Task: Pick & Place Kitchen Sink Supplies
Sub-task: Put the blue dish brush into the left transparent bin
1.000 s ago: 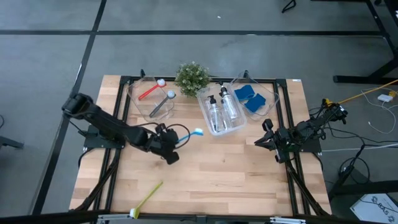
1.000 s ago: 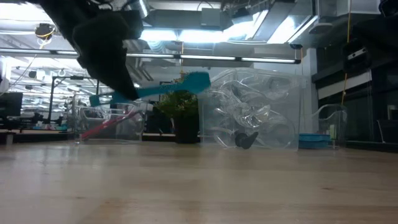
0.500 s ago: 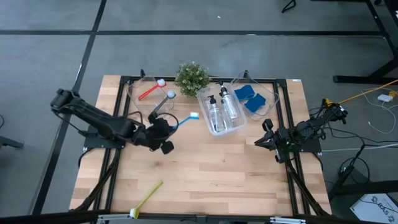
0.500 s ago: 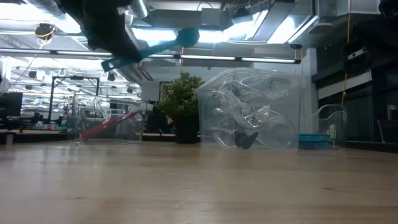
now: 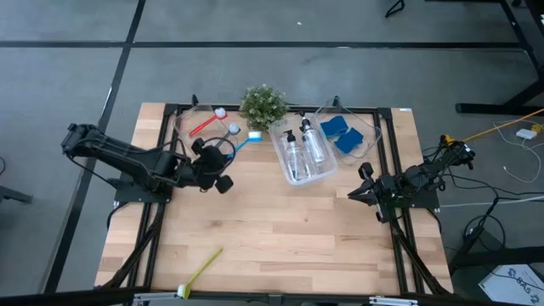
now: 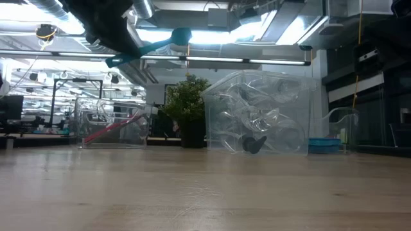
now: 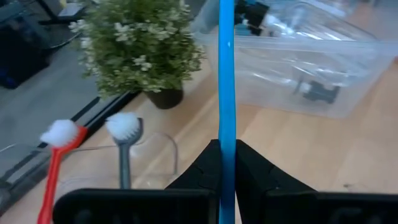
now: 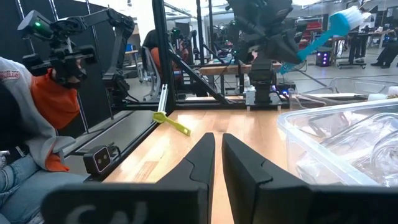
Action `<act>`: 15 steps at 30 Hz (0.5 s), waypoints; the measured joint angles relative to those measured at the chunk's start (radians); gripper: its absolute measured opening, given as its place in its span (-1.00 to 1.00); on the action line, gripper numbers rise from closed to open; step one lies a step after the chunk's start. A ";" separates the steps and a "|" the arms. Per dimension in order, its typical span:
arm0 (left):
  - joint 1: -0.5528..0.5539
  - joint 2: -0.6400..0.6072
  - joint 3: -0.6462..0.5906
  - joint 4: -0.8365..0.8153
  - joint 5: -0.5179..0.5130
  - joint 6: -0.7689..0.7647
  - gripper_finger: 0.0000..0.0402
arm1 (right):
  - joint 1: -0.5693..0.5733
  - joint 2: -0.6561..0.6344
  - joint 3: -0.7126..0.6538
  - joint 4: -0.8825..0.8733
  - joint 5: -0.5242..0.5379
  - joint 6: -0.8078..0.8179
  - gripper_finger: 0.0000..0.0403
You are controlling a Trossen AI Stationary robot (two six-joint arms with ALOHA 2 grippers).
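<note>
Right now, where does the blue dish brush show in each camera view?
High view: blue dish brush in the left pincer, its head just right of the left bin.
Low view: blue dish brush upper left, held aloft.
Left wrist view: handle running up the centre.
Right wrist view: top right.
Shared landmark: potted plant, beside the brush head; not in the right wrist view.

Blue dish brush (image 5: 241, 141) raised off the table, upper-left of centre, head just right of the left bin's edge. Red brush (image 5: 206, 121) and grey brush (image 5: 223, 136) lie inside that bin. Two clear pump bottles (image 5: 302, 146) lie in the middle bin; blue sponges (image 5: 341, 133) in the right one. Yellow-green brush (image 5: 201, 271) lies at lower left.
</note>
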 joint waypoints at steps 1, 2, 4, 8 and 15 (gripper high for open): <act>0.010 -0.004 0.000 -0.004 0.001 0.000 -0.92 | 0.000 0.000 0.000 0.000 0.000 0.000 -0.84; 0.019 -0.008 0.000 -0.006 0.004 0.000 -0.92 | 0.000 0.000 0.000 0.000 0.000 0.000 -0.84; 0.035 -0.013 0.000 -0.016 0.012 0.000 -0.92 | 0.000 0.000 0.000 0.000 0.000 0.000 -0.84; 0.065 -0.016 0.003 -0.050 0.022 0.000 -0.92 | 0.000 0.000 0.000 0.000 0.000 0.000 -0.84; 0.105 -0.015 0.102 -0.219 -0.009 0.000 -0.92 | 0.000 0.000 0.000 0.000 0.000 0.000 -0.84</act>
